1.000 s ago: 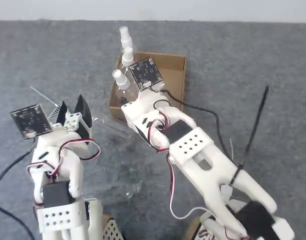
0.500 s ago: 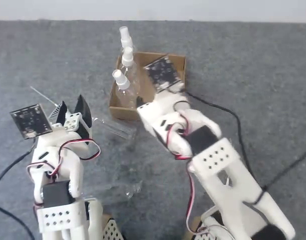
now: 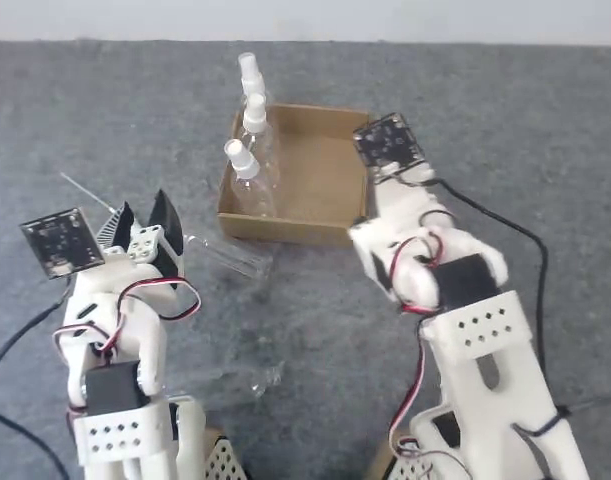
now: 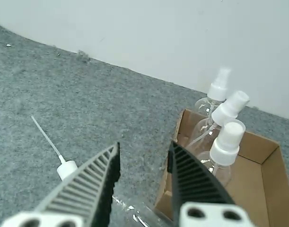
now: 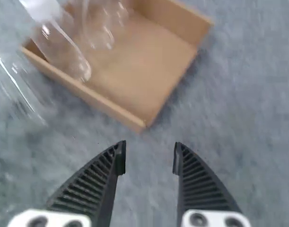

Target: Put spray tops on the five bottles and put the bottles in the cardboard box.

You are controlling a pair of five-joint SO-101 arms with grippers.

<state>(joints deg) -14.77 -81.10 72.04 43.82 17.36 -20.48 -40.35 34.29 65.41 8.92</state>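
left gripper (image 4: 142, 153): jaws apart, nothing between them, sitting over the grey carpet (image 3: 505, 110) on the near-left side of the table
right gripper (image 5: 146, 151): jaws apart too, empty, hanging over carpet just off a corner of the box
cardboard box (image 3: 285, 228): open top, flat on the carpet at the far middle
capped bottles (image 3: 249, 190): 3 clear ones with white spray tops, upright in a row along the box's left wall; the 2 nearer ones look inside, can't tell for the far one
bare bottle (image 3: 230, 258): no top, lying on its side on the carpet between the left gripper and the box
other bare bottle (image 3: 253, 381): also lying down, near the left arm's base
loose spray top (image 4: 66, 169): white, on the carpet beside the left gripper, thin tube pointing away
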